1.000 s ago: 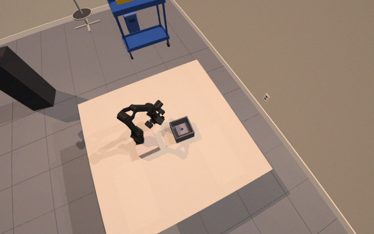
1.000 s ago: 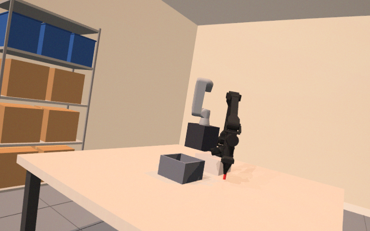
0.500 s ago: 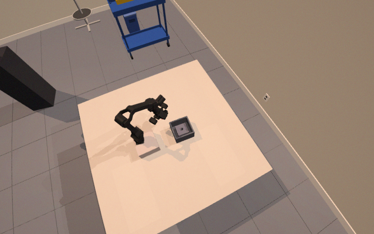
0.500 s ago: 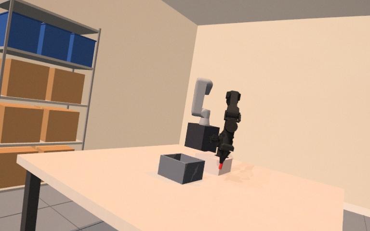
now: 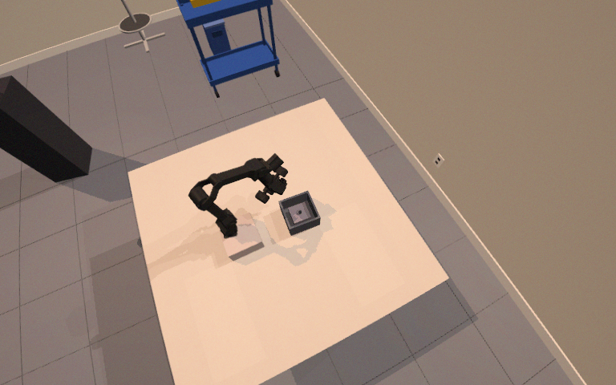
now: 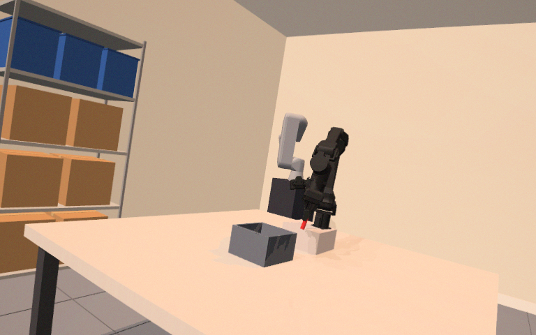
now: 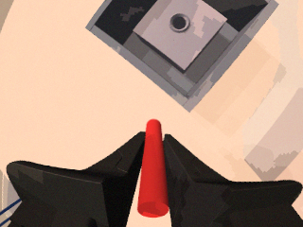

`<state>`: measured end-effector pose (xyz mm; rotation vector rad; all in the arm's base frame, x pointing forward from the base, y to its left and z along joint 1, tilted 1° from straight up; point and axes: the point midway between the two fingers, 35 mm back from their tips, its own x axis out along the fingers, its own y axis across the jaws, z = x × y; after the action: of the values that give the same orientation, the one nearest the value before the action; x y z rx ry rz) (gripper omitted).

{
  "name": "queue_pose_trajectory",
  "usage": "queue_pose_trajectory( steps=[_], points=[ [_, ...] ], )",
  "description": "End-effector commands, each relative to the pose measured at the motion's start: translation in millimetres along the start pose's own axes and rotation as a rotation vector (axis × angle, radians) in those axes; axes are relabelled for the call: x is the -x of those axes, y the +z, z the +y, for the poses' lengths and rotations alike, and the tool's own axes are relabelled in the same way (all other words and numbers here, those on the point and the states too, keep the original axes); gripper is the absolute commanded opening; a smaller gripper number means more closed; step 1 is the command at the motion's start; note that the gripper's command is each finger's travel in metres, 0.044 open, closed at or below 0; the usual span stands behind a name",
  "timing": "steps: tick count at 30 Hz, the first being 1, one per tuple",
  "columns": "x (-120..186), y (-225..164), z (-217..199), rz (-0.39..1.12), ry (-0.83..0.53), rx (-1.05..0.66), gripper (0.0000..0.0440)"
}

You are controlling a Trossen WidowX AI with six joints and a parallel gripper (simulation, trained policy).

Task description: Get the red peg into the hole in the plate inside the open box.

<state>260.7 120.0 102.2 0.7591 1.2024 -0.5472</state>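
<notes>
one slim, round, plain red peg [image 6: 303, 225] [image 7: 153, 170], tilted, gripped between black fingers, near the open gray box [image 5: 290, 224] [image 6: 248, 246] [image 7: 137, 61].

My red peg [image 6: 303, 224] [image 7: 153, 170] is long, round and smooth, with a flat end. I pinch it between my fingers, up off the counter [image 6: 355, 284], and it leans a bit. It is outside the gray box [image 6: 262, 243] [image 7: 137, 63], near it. The box sits flat on the counter, open at the top. Inside at the bottom is a pale square plate [image 5: 295, 216] [image 7: 182, 47] with a small round hole, and nothing is in the hole.
</notes>
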Motion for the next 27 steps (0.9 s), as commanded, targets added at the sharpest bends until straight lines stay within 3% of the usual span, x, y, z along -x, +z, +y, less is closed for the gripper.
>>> queue_pose_trajectory(
  steps=[1,27],
  points=[
    [-1,15,1,-0.016,-0.01,-0.018,0.0],
    [-34,101,-7,-0.041,-0.044,-0.182,0.0013]
  ],
)
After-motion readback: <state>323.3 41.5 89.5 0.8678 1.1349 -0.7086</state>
